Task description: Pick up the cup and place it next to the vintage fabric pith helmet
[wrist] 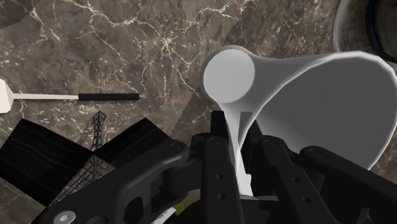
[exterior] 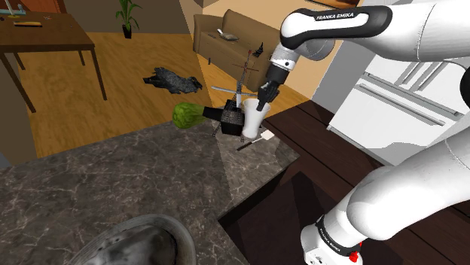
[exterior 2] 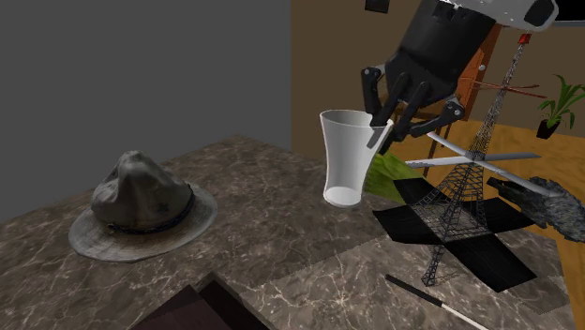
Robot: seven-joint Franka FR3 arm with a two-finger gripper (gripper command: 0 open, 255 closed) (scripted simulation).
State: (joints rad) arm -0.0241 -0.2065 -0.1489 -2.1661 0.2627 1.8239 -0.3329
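While clasping the white cup (exterior 2: 345, 155) by its wall between the black gripper's (exterior 2: 382, 131) fingers
Holding it upright near the dark veined counter's (exterior 2: 262, 234) corner, beside the wire tower (exterior 2: 459, 202), well apart from the grey hat (exterior 2: 141, 202)

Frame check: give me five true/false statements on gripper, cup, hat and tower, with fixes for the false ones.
1. The gripper is shut on the cup, clasping its wall at the rim. True.
2. The cup lies on its side. False: it is upright.
3. The hat rests on the counter, apart from the cup. True.
4. The cup is red. False: it is white.
5. The tower model stands on the hat. False: it stands on the counter.
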